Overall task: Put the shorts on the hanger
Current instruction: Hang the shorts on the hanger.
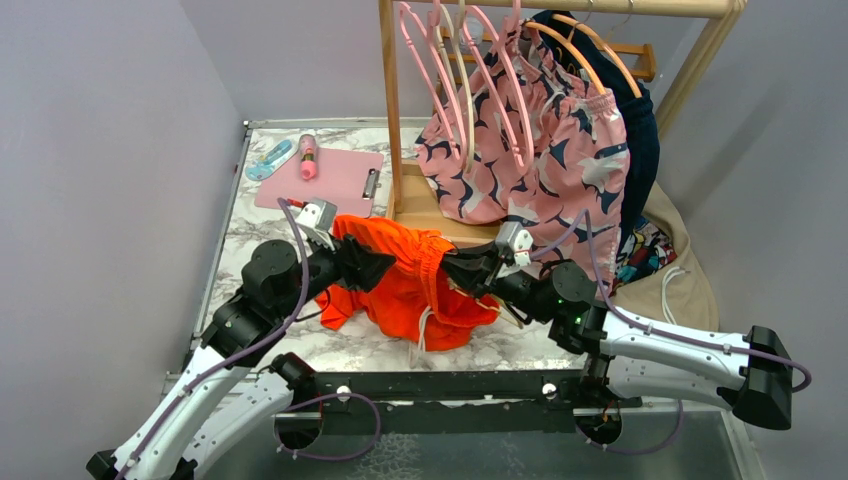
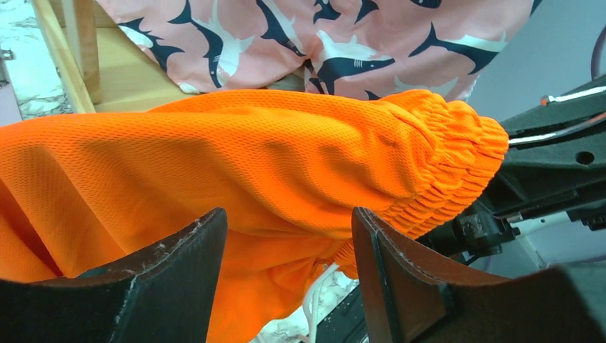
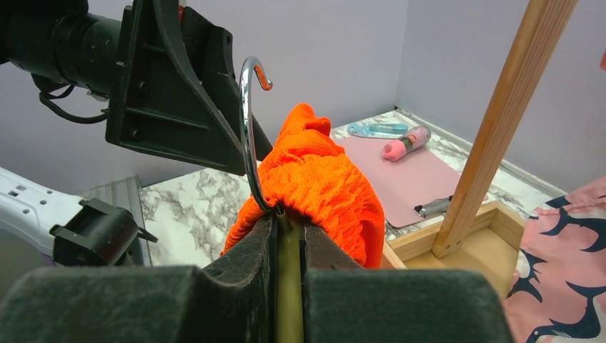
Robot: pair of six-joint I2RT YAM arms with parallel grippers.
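Observation:
The bright orange shorts (image 1: 410,285) hang bunched between my two grippers above the marble table, white drawstring dangling below. In the left wrist view the shorts (image 2: 271,157) spread across the frame, elastic waistband at the right. My left gripper (image 2: 286,214) is open, its fingers wide apart at the cloth's lower edge without pinching it. My right gripper (image 3: 288,218) is shut on the pale-yellow hanger (image 3: 288,286). The hanger's metal hook (image 3: 248,128) rises just beyond the fingertips. The gathered waistband (image 3: 325,186) sits on the hanger just past the right fingers. Part of the hanger is hidden under the fabric.
A wooden rack (image 1: 390,110) at the back holds pink hangers (image 1: 440,70), shark-patterned pink shorts (image 1: 540,150), orange hangers and a dark garment. A pink clipboard (image 1: 330,178) with a pink tube lies back left. A beige garment (image 1: 680,270) is heaped at the right.

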